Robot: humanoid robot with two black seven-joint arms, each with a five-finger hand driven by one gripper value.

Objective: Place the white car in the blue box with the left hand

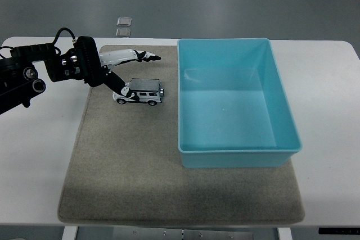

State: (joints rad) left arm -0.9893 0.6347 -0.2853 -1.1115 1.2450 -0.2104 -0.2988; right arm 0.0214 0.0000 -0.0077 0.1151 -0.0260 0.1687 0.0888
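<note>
The white table (pixel 34 155) carries a grey mat (pixel 124 172) that covers most of its middle. On the right part of the mat stands the blue box (pixel 284 105), its long side running away from the near edge, open at the top. The left arm (pixel 34 74) comes in from the left edge and reaches over the mat's far left corner. Its left hand (pixel 121 68) is spread: the fingers (pixel 143 56) stretch out toward the box, above and beyond the car, while the thumb (pixel 117 82) points down to the car's front end and seems to touch it, though contact is hard to tell. The white car (pixel 140 92) lies on the mat just left of the box, on its wheels, sideways to the camera, directly under the spread hand and not gripped.
</note>
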